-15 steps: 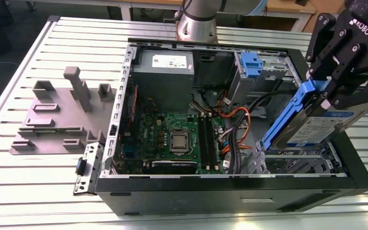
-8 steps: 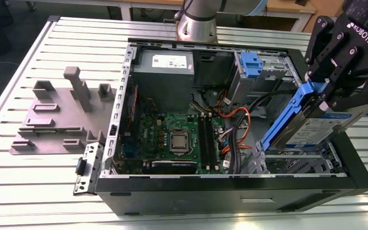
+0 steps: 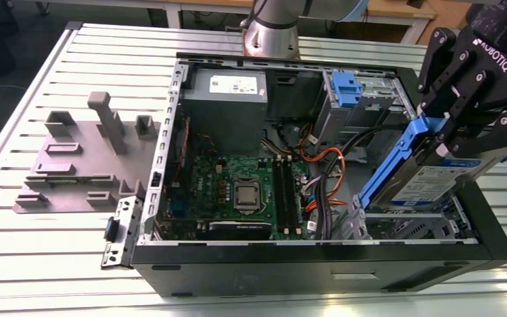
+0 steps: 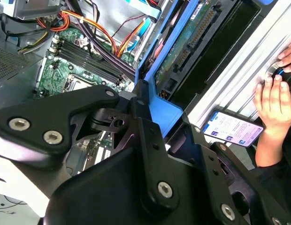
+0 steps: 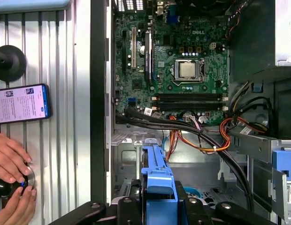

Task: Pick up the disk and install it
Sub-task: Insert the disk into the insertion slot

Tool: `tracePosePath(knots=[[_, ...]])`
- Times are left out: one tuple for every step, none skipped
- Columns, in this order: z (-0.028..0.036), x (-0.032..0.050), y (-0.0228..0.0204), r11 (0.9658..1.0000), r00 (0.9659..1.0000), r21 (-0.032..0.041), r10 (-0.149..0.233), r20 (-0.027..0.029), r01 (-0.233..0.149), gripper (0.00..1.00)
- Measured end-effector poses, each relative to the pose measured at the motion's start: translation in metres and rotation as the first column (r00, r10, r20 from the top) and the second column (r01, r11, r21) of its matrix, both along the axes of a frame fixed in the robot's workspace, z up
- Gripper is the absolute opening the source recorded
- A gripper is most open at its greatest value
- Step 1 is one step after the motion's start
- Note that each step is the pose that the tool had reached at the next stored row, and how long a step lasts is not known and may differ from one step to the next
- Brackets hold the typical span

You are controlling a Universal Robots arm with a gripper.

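Disk (image 3: 422, 183) clamped by its blue-railed upper end in the tool (image 3: 451, 139). Hangs tilted over the open computer case (image 3: 324, 267) at the exterior view's right, lower end near the metal drive bay (image 3: 403, 224). Motherboard (image 3: 236, 188) beside it inside the case. Grey slotted stand (image 3: 77, 158) on the tabletop (image 3: 51, 264) at the exterior view's left. In the first wrist view, phone (image 5: 21, 104) and a person's hands (image 5: 9, 159) beside the case.

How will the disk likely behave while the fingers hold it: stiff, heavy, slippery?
Probably stiff and heavy for its size: the disk is a flat metal body in blue rails. It may slip, since the fingers clamp smooth plastic while it hangs tilted over the computer case.
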State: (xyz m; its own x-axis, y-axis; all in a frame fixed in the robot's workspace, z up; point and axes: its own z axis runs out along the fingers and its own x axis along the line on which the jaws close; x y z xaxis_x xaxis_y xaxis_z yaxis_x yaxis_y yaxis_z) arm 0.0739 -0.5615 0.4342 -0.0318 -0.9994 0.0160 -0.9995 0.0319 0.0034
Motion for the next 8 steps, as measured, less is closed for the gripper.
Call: tracePosePath(knots=[[-0.0006,0.0000,0.0000,1.0000,1.0000,-0.0001,-0.001,0.0000,0.001,0.36],[-0.0012,0.0000,0.0000,1.0000,1.0000,-0.0001,-0.002,0.0000,0.002,0.36],[-0.0018,0.0000,0.0000,1.0000,1.0000,0.0000,-0.002,0.0000,0.002,0.36],[-0.0023,0.0000,0.0000,1.0000,1.0000,0.0000,-0.003,0.0000,0.003,0.36],[-0.0029,0.0000,0.0000,1.0000,1.0000,-0.0001,-0.004,0.0000,0.004,0.36],[-0.0035,0.0000,0.0000,1.0000,1.0000,0.0000,-0.004,0.0000,0.004,0.36],[-0.0040,0.0000,0.0000,1.0000,1.0000,0.0000,-0.005,0.0000,0.005,0.36],[-0.0041,0.0000,0.0000,1.0000,1.0000,0.0000,-0.005,0.0000,0.005,0.36]])
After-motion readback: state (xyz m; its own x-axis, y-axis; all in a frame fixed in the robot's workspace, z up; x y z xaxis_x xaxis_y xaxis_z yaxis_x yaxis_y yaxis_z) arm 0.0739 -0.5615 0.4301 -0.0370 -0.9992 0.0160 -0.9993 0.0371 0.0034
